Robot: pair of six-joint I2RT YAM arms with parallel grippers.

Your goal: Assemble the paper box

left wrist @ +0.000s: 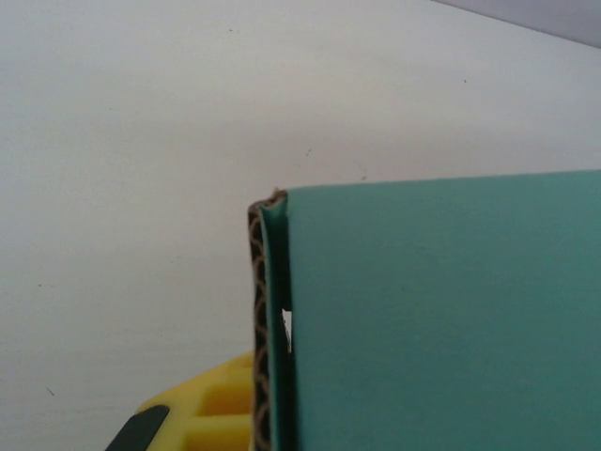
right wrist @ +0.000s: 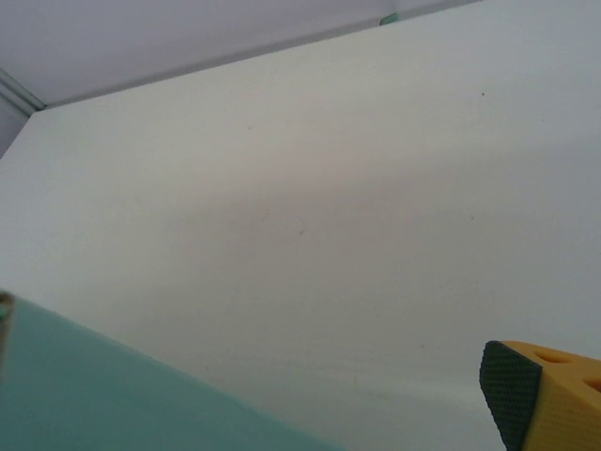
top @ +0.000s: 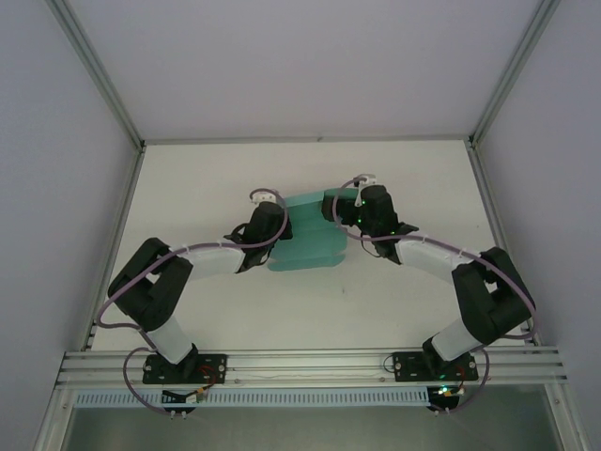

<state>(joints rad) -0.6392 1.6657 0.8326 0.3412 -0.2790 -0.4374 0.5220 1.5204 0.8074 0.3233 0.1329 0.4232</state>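
Top external: paper box [top: 302, 246] lies centrally on the surface [top: 423, 178], left tool [top: 270, 221] at its left edge, right tool [top: 347, 209] at its far right corner. Risk, as judged: the folded panel could spring open, or the card slide, if either contact slips. Left wrist: one yellow finger [left wrist: 211, 409] beside the folded edge. Right wrist: one finger [right wrist: 554, 390] apart from the card. Opening of the left tool cannot be told; right tool is fully open.

A teal paper box [top: 305, 242] rests on the white table [top: 376, 305].
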